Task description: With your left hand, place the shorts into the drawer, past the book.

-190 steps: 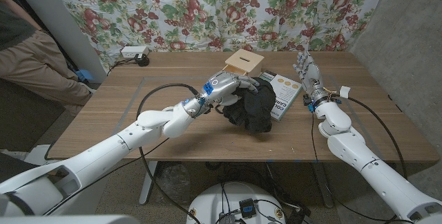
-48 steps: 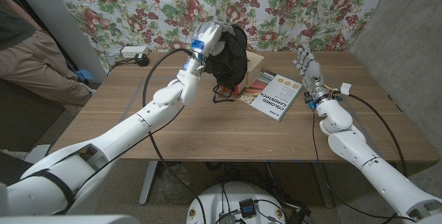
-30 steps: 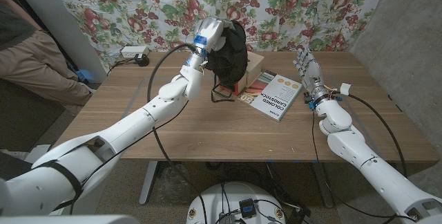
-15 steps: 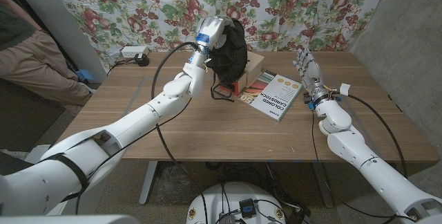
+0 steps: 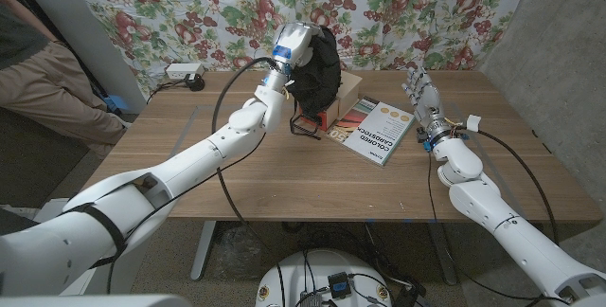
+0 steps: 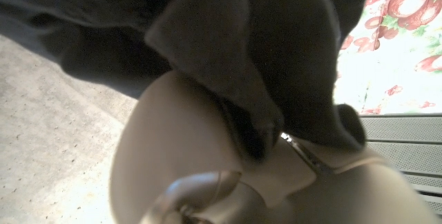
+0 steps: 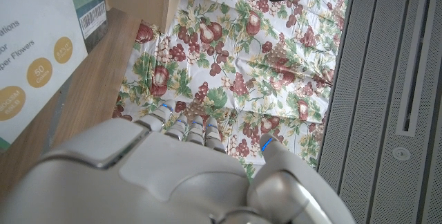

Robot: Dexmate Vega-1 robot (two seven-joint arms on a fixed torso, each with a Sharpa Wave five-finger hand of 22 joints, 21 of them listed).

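My left hand point(image 5: 292, 40) holds the black shorts point(image 5: 314, 75) bunched up in the air, hanging over the wooden drawer box point(image 5: 343, 91) at the table's back middle. A loose cord of the shorts dangles down to the table in front of the box. In the left wrist view the dark fabric point(image 6: 262, 51) drapes over my left hand point(image 6: 228, 175). The book point(image 5: 377, 131) lies flat to the right of the box, its white cover up. My right hand point(image 5: 422, 94) stands upright with fingers apart beside the book's right edge, holding nothing. The right wrist view has the right hand point(image 7: 179, 169) beside the book point(image 7: 34, 51).
A flowered curtain point(image 5: 398, 13) hangs behind the table. A white power strip point(image 5: 183, 72) lies at the back left corner. A person sits at the far left edge point(image 5: 38, 70). Bare wooden tabletop point(image 5: 284, 174) spreads in front of the box and book.
Since the oldest frame my left hand has lifted the shorts off the table and book. Over the last second it has drifted slightly right and back, toward the box.
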